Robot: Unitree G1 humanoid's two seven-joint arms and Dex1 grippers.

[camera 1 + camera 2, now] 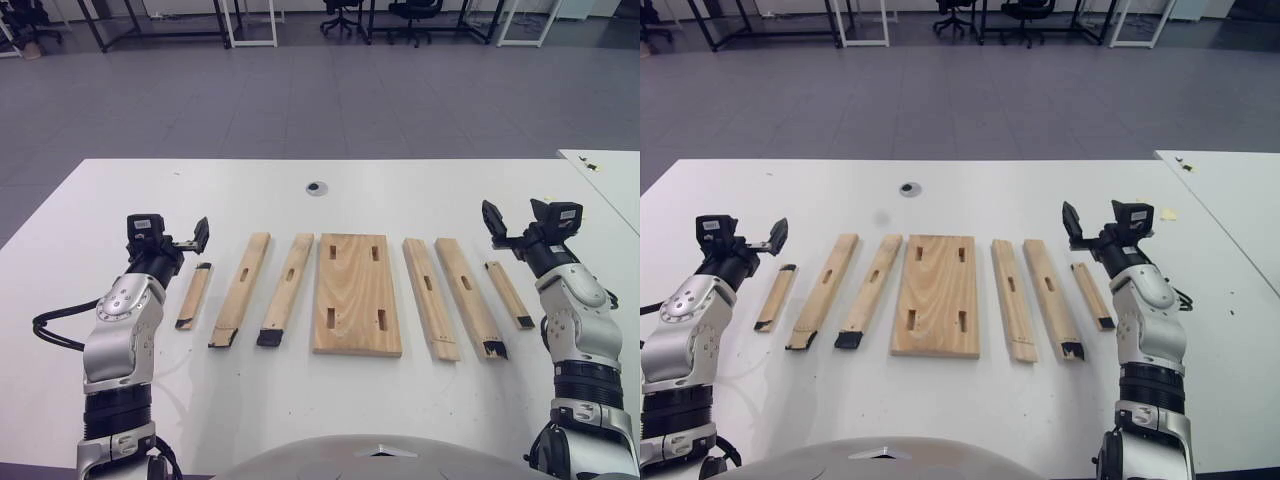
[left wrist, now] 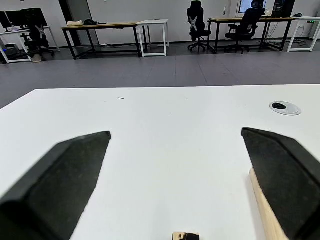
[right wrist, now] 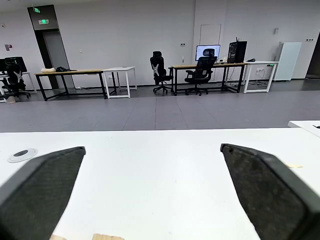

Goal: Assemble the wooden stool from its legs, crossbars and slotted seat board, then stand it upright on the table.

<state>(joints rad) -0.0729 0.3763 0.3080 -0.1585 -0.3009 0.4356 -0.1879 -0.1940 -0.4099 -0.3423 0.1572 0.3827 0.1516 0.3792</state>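
Your left claw (image 1: 176, 236) and right claw (image 1: 518, 222) are both gaping wide, gripping nothing, hovering above the bench (image 1: 400, 190). Just beside each, a short crossbar (image 1: 194, 295) is lying; paired slotted legs (image 1: 243, 285) are lying next inward, flanking the flat seat board (image 1: 356, 295) at centre. In your wrist views the wood is appearing as cut-off slivers.
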